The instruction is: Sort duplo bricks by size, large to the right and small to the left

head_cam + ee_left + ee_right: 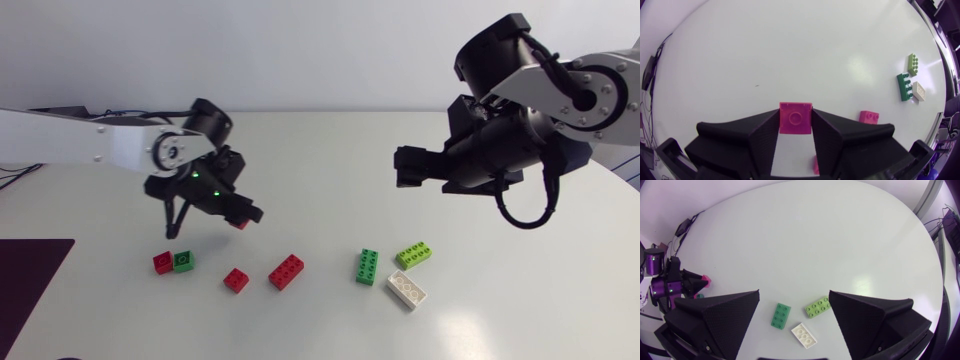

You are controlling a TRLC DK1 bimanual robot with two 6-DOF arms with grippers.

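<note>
My left gripper hangs above the table's left half, shut on a small red brick whose hollow underside shows between the fingers. Below it lie a small red brick touching a small green brick, another small red brick and a large red brick. Further right lie a large green brick, a lime brick and a white brick. My right gripper is raised over the right half, open and empty, with the green brick, lime brick and white brick below it.
A dark mat lies at the table's left front edge. The white table curves away at the right and the back.
</note>
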